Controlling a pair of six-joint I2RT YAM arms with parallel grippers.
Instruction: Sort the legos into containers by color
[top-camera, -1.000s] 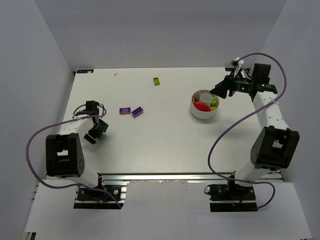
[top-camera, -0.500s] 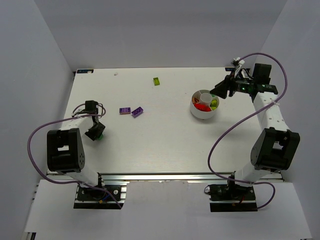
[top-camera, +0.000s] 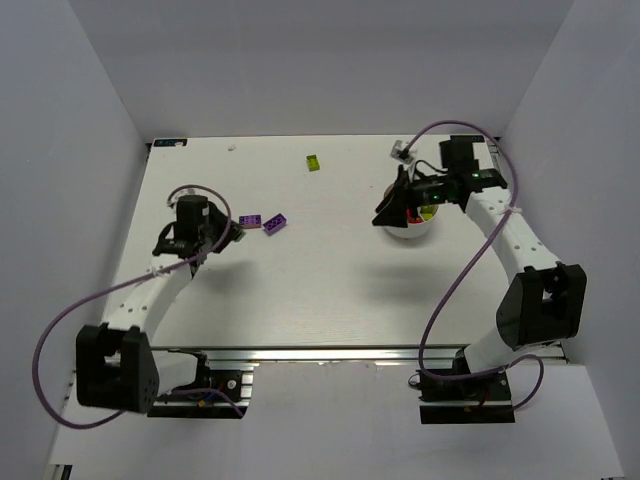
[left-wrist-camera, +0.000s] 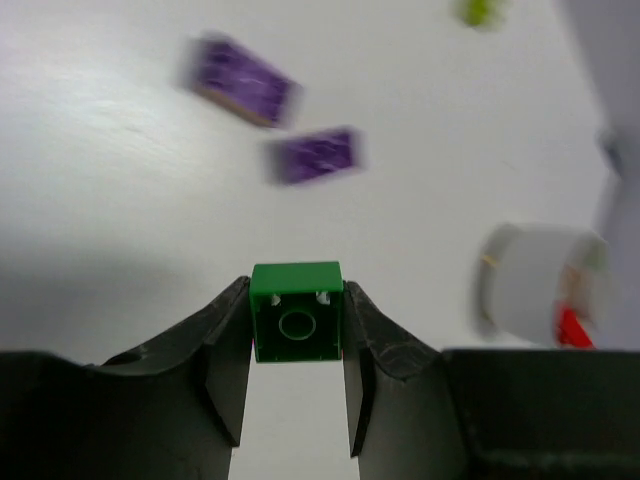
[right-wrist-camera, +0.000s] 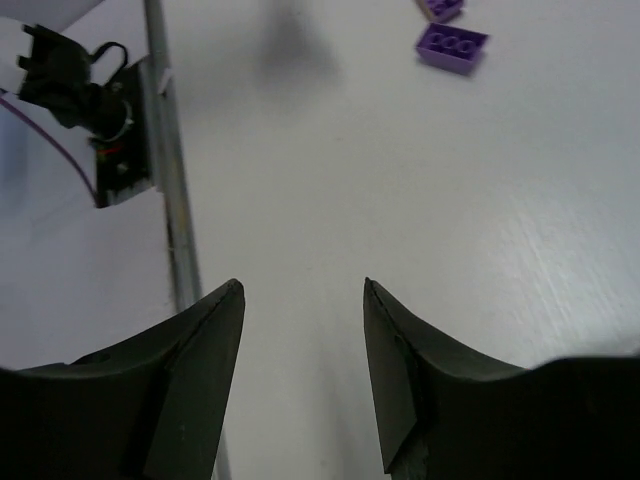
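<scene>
My left gripper (top-camera: 230, 234) is shut on a green lego (left-wrist-camera: 296, 310), held off the table just left of two purple legos (top-camera: 250, 221) (top-camera: 275, 223). In the left wrist view the two purple legos (left-wrist-camera: 243, 82) (left-wrist-camera: 315, 155) lie ahead, blurred, and the white divided bowl (left-wrist-camera: 535, 285) is at the right. A yellow-green lego (top-camera: 313, 162) lies near the back edge. My right gripper (top-camera: 388, 213) is open and empty above the left side of the bowl (top-camera: 415, 231), hiding part of it. Red and yellow-green pieces show in the bowl.
The right wrist view looks over bare table toward the metal rail (right-wrist-camera: 170, 180) at the near edge, with two purple legos (right-wrist-camera: 452, 47) at the top. White walls close in the left, back and right sides.
My left arm has swung from the table's left side toward the purple legos, carrying the green lego. My right arm has moved left from beside the bowl to over it.
</scene>
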